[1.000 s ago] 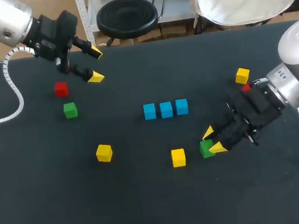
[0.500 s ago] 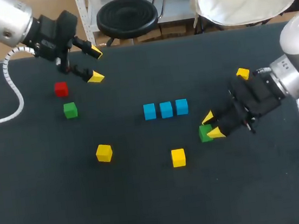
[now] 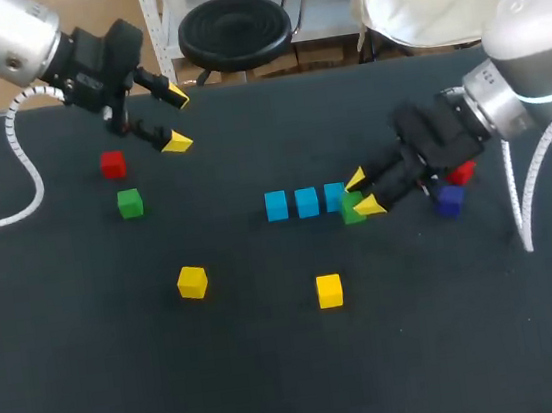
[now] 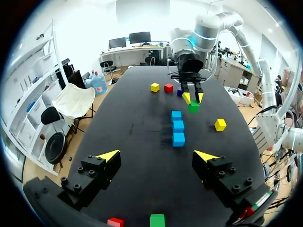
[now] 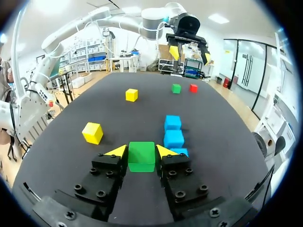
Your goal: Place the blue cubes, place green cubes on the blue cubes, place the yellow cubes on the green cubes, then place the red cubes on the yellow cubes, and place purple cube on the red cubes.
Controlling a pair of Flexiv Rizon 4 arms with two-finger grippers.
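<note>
R gripper (image 3: 363, 193) grips green cube (image 3: 352, 207); blue row (image 3: 306, 202) runs straight ahead of its fingers, nearest cube just beside. L gripper (image 3: 177, 120) is wide open, well apart.

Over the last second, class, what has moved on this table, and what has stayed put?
The right gripper, shut on a green cube, carried it away from the near yellow cube and up to the right end of the blue cube row. A purple cube, hidden before, now shows beside that arm. The left gripper stayed open in place; nothing else moved.
</note>
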